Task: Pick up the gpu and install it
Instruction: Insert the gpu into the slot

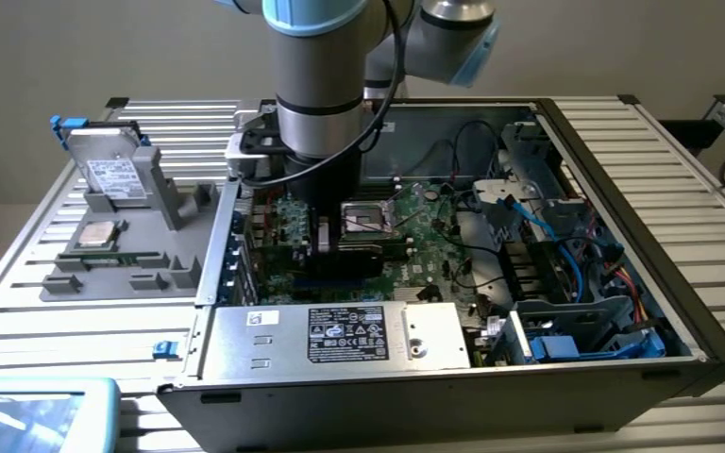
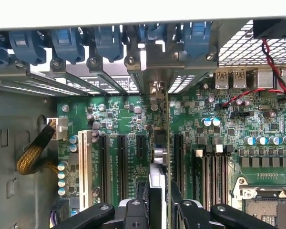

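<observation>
The pincer (image 2: pixel 158 202) is drawn narrow, its fingers (image 2: pixel 140 207) clamped on the gpu (image 2: pixel 156 176), which stands edge-on over the motherboard (image 2: pixel 119 114). In the exterior view, the power supply (image 1: pixel 337 335) sits at its six o'clock.

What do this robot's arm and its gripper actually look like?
The arm is a thick silver-grey tube with a black band and light blue caps at its joints. A black cable runs alongside it. The gripper is black, built of jointed links with round silver bolts at the pivots.
</observation>
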